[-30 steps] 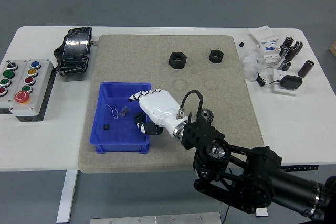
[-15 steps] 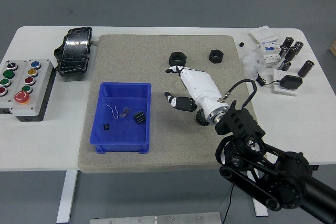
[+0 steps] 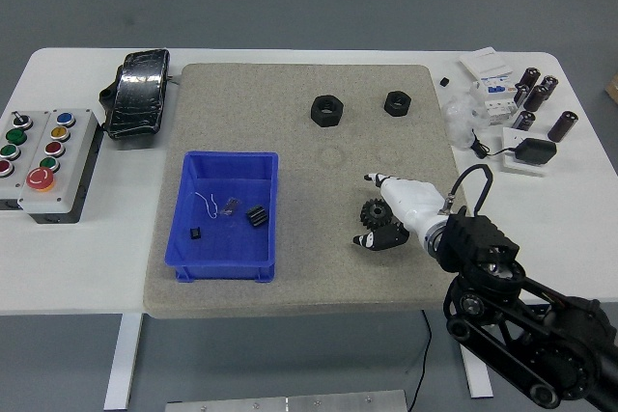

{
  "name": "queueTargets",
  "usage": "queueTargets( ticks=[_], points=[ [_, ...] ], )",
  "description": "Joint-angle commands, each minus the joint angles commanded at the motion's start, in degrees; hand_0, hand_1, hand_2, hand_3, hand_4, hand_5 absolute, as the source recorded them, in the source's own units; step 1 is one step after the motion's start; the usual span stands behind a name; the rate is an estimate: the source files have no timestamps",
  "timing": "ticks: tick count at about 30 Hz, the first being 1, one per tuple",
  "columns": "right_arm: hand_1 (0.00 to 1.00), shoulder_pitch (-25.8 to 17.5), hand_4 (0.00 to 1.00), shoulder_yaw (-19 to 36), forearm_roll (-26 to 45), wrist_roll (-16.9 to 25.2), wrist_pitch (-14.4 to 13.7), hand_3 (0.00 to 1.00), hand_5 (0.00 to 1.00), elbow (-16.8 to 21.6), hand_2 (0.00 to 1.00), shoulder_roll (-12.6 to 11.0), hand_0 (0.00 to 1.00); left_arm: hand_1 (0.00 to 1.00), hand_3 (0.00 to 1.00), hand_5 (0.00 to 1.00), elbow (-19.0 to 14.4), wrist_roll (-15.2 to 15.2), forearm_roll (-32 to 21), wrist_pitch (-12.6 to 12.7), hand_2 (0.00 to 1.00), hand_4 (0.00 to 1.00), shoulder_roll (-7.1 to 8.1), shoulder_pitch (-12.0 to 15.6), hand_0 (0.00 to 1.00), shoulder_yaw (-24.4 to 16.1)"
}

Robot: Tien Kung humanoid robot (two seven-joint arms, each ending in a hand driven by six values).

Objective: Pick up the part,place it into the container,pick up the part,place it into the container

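A blue container (image 3: pixel 189 256) stands on the left part of the grey mat (image 3: pixel 309 151). In it lie a small black part (image 3: pixel 256 216), a smaller black piece (image 3: pixel 195 233) and a thin wire clip (image 3: pixel 217 205). A black gear (image 3: pixel 375 210) lies on the mat to the right of the container. My right hand (image 3: pixel 366 209), white with black fingertips, reaches in from the lower right and is open. One finger (image 3: pixel 375 178) is just behind the gear and the thumb (image 3: pixel 369 239) just in front of it. Two black nuts (image 3: pixel 326 110) (image 3: pixel 397 102) lie farther back.
A grey button box (image 3: pixel 39 156) and a black wrapped pad (image 3: pixel 140 92) sit at the table's left. At the right are dark cylinders (image 3: pixel 536 98), a white breaker (image 3: pixel 492 84), a black adapter (image 3: pixel 534 151) and its cable.
My right hand left the container, where the small black part now lies, swung right over the mat and came down around the black gear.
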Motion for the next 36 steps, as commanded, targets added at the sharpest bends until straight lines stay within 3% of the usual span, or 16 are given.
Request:
queueTargets(
  ticks=[7,8,13,14,19,20,25,26,28,36],
  points=[
    [0.787,1.3,0.933,-2.4,-1.0,0.0,-0.6,0.942,0.366,-3.4,0.886,0.7,0.508,0.611,0.609,0.3,0.0,0.1,0.0,0.0,0.554,0.656,-0.03,0.1,0.661,-0.3],
    [0.707,1.4,0.669,-2.5,-1.4,0.0,-0.9,0.791,0.329,-3.7,0.767,0.8,0.439,0.611,0.609,0.3,0.0,0.1,0.0,0.0,0.554,0.655,-0.04,0.1,0.661,-0.3],
    [0.707,1.7,0.669,-2.5,-2.4,0.0,-3.0,0.791,0.329,-4.2,0.767,0.4,0.439,0.611,0.609,0.3,0.0,0.1,0.0,0.0,0.554,0.655,-0.1,0.0,0.661,-0.2],
    [0.612,1.7,0.317,-2.6,-2.5,0.0,-3.4,0.661,0.261,-4.2,0.638,0.3,0.398,0.611,0.61,0.299,0.0,0.1,0.0,0.0,0.554,0.655,-0.11,0.0,0.661,-0.2],
    [0.612,2.0,0.317,-2.9,-2.9,0.0,-4.8,0.661,0.261,-4.6,0.638,0.3,0.398,0.611,0.61,0.299,0.0,0.1,0.0,-0.1,0.554,0.655,-0.14,0.0,0.661,-0.2],
    [0.547,2.0,0.254,-3.0,-3.0,0.0,-4.9,0.576,0.032,-4.7,0.523,0.3,0.399,0.611,0.61,0.299,0.0,0.0,0.0,-0.1,0.554,0.654,-0.14,-0.1,0.661,-0.1],
    [0.547,2.1,0.254,-3.4,-3.4,0.0,-5.3,0.576,0.032,-5.1,0.523,0.2,0.399,0.611,0.61,0.299,0.0,0.0,0.0,-0.1,0.554,0.654,-0.11,-0.1,0.661,-0.1],
    [0.528,2.1,0.332,-3.5,-3.6,0.0,-5.7,0.486,0.002,-5.1,0.41,0.1,0.394,0.611,0.611,0.297,0.0,0.0,0.0,-0.1,0.554,0.653,-0.11,-0.1,0.662,-0.1],
    [0.528,2.1,0.332,-3.5,-3.9,0.0,-6.5,0.486,0.002,-4.8,0.41,-0.1,0.394,0.611,0.611,0.297,0.0,0.0,0.0,0.0,0.554,0.653,-0.1,0.0,0.662,-0.1],
    [0.517,5.2,0.287,-5.7,-3.6,5.5,-13.6,0.464,0.002,-1.2,0.377,-0.2,0.397,0.611,0.611,0.299,0.0,0.1,0.0,0.0,0.555,0.653,-0.19,0.1,0.662,-0.5]
  ],
)
